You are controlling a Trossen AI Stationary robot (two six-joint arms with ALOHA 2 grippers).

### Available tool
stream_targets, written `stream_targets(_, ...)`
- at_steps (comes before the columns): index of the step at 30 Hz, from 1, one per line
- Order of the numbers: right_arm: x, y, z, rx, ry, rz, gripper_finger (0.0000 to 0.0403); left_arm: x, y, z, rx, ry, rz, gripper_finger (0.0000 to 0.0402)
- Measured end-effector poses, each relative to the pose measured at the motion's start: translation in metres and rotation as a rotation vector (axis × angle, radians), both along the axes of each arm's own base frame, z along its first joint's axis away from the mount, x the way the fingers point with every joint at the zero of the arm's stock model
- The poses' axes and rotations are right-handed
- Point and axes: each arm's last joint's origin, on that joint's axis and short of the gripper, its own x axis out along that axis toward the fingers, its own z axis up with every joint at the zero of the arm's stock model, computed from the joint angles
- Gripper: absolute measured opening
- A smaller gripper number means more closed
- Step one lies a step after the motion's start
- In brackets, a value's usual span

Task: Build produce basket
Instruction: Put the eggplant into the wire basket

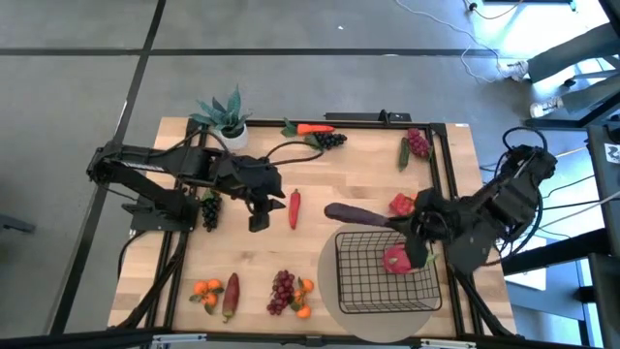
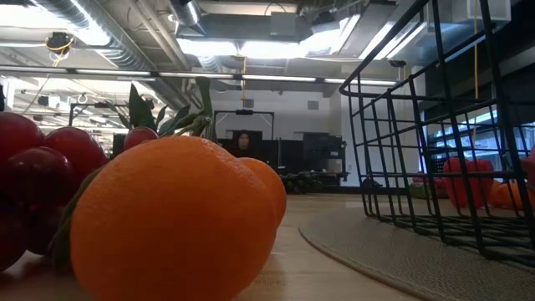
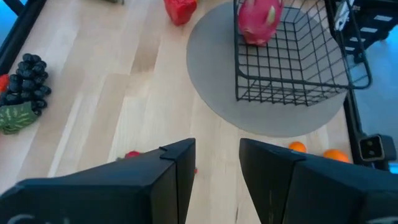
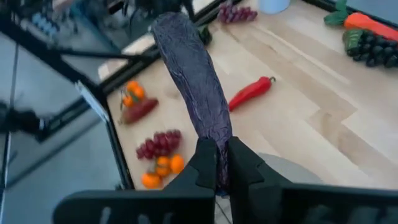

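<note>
The black wire basket (image 1: 387, 273) stands on a round grey mat (image 1: 334, 291) at the near right, with a pink dragon fruit (image 1: 395, 260) inside. My right gripper (image 1: 412, 231) hangs over the basket's far edge, shut on a long dark purple eggplant (image 1: 358, 215). A red pepper (image 1: 402, 204) lies just beyond the basket. My left gripper (image 1: 260, 219) hovers open at mid-table, right beside a red chili (image 1: 294, 208); nothing is between its fingers (image 3: 180, 168). My right gripper pinches the eggplant by one end (image 4: 219, 140) between its two fingers. The fingers come from the table's right, slanting down, and the eggplant runs on in line with them toward the table's left. It is lifted clear of table and basket.
A potted plant (image 1: 228, 116), a carrot (image 1: 315, 128) and dark grapes (image 1: 331, 141) sit along the far edge, a green pepper (image 1: 404, 153) and red grapes (image 1: 418, 143) at far right. Oranges (image 1: 206, 289), a potato (image 1: 231, 296) and grapes (image 1: 282, 289) lie near the front.
</note>
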Motion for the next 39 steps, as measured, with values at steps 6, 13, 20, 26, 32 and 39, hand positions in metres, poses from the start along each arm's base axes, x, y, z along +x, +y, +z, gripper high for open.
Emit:
stream_targets(6, 0.001, 0.021, -0.015, -0.026, -0.059, -0.137, 0.0000, -0.009, -0.007, 0.009, 0.012, -0.046, -0.044, 0.0112)
stream_targets(13, 0.005, 0.027, -0.042, 0.001, -0.012, -0.359, 0.0000, -0.014, -0.007, 0.013, 0.010, -0.066, -0.045, 0.0112)
stream_targets(20, 0.017, 0.042, -0.062, 0.064, 0.035, -0.447, 0.0000, -0.014, -0.007, 0.013, 0.009, -0.068, -0.040, 0.0112)
stream_targets(26, 0.027, 0.059, -0.085, 0.123, 0.155, -0.498, 0.0000, -0.013, -0.003, 0.013, 0.009, -0.068, -0.022, 0.0112)
stream_targets(32, 0.032, 0.077, -0.099, 0.193, 0.220, -0.475, 0.0000, -0.012, 0.003, 0.013, 0.010, -0.068, 0.001, 0.0112)
stream_targets(39, 0.027, 0.091, -0.104, 0.253, 0.292, -0.436, 0.0000, -0.011, 0.010, 0.013, 0.012, -0.068, 0.030, 0.0112)
